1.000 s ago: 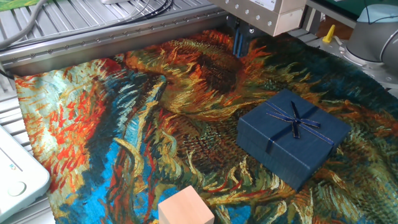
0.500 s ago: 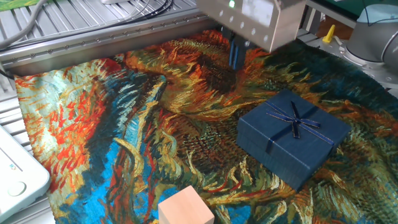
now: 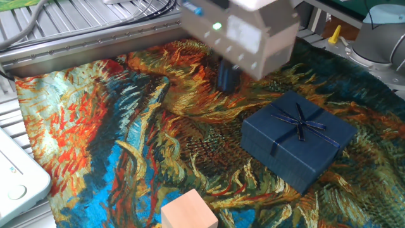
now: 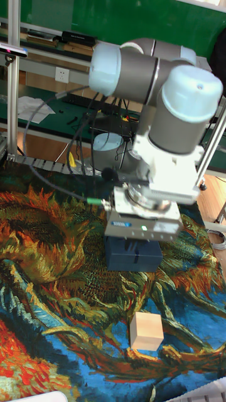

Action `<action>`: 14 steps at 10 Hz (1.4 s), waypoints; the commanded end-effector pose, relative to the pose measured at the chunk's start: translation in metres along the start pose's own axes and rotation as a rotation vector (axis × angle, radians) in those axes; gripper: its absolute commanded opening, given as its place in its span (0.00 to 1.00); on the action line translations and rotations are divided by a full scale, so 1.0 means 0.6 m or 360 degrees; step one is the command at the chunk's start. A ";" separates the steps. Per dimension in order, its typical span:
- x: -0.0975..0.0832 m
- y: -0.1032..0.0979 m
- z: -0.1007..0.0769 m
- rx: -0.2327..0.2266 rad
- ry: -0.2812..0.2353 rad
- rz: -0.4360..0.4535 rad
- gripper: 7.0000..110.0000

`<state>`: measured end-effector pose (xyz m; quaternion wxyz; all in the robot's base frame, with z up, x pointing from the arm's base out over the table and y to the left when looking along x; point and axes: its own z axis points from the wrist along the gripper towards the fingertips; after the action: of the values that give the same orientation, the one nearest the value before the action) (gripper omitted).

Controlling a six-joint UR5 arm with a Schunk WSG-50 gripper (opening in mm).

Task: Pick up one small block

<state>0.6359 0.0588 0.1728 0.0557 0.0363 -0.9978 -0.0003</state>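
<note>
End effector above cloth, well apart from block — fingers almost closed. Block upright near front edge; gift box alongside — untouched.

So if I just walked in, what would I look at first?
Probably the bright painted cloth with orange and blue swirls that covers most of the table. Next, the dark blue gift box with a ribbon, lying right of the middle, and the little peach block at the near edge. In the tall fixed view the big grey robot arm looms over the box, its gripper hanging above the cloth.
</note>
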 end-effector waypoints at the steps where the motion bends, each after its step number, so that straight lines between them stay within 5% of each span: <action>1: -0.080 0.038 0.009 -0.0120 -0.0064 0.0002 0.00; 5: -0.079 0.037 0.041 -0.0076 -0.0115 0.0038 0.00; 7: -0.057 -0.008 0.042 0.0097 -0.0032 0.0016 0.00; 9: -0.076 0.029 0.042 -0.0041 -0.0103 -0.0010 0.00; 11: -0.094 0.020 0.040 -0.0005 -0.0174 -0.0028 0.00; 14: -0.097 0.053 0.039 -0.0137 -0.0183 0.0011 0.00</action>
<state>0.6860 0.0804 0.1417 0.0055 0.0411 -0.9990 -0.0147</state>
